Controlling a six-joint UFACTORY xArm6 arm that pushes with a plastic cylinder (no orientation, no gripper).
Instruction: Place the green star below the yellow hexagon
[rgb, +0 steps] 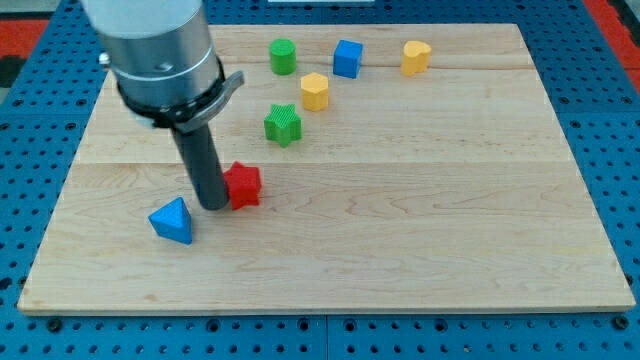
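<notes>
Camera view: our end effector is a bare rod with no jaws, so nothing opens or clamps. My tip (214, 205) sits on the wooden surface (420, 240), touching the red block (243, 185) on its left side; blue triangle (172, 220) is near, toward the view's bottom-left. Green star (283, 124) lies further up, untouched, just below-left of the yellow hexagon (314, 91). Green cylinder (283, 56), blue cube (347, 58) and yellow heart (416, 57) sit along the top. We judge this the approach step: next, get to the star's left and nudge it right, under the hexagon.
</notes>
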